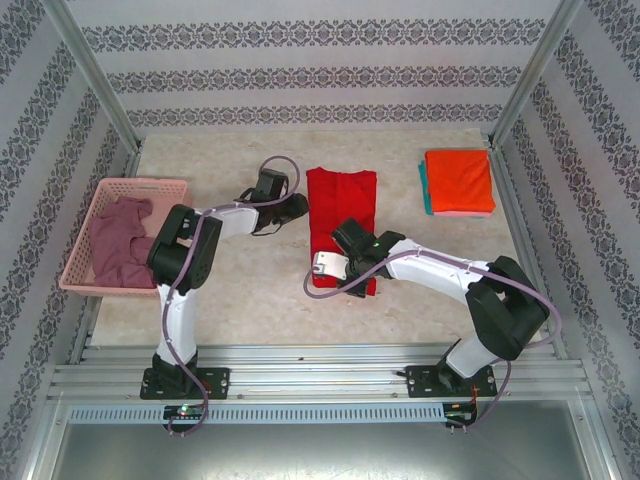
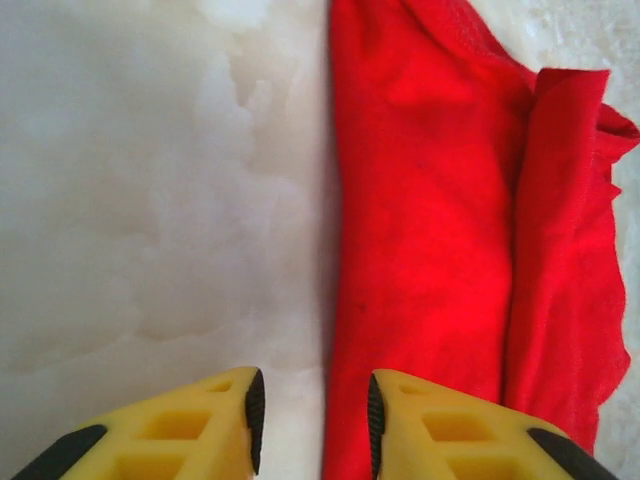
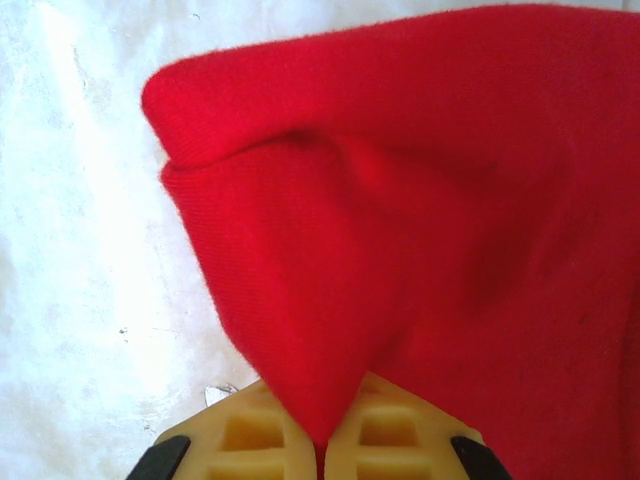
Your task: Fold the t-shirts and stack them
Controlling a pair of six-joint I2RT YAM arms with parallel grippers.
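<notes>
Top: red shirt point(image 1: 340, 205) lies mid-table point(image 1: 250, 290), folded into a long narrow strip running near to far. Left gripper point(image 1: 300, 207) sits at the strip's left edge, about a third of the way down from its far end. Right gripper point(image 1: 348, 236) is over the strip's near end. Can't tell either jaw state from this angle. Far right: folded stack with the orange shirt point(image 1: 459, 180) on top and the teal shirt point(image 1: 423, 188) showing as an edge underneath. Far left: pink basket point(image 1: 140, 183) with the mauve shirt point(image 1: 118, 245) crumpled inside.

Left wrist: left gripper point(image 2: 315, 425) has its jaws apart and nothing is gripped. Left finger is over bare table point(image 2: 150, 200), right finger over the red shirt point(image 2: 430, 250). The shirt's left edge runs up through the gap. A folded-over flap lies along the shirt's right side.

Right wrist: right gripper point(image 3: 320, 445) has its jaws together, clamped on a pinch of the red shirt point(image 3: 430, 200). Cloth rises from the pinch in a tented fold, with a doubled, rounded edge at upper left. Bare table point(image 3: 80, 250) shows to the left.
</notes>
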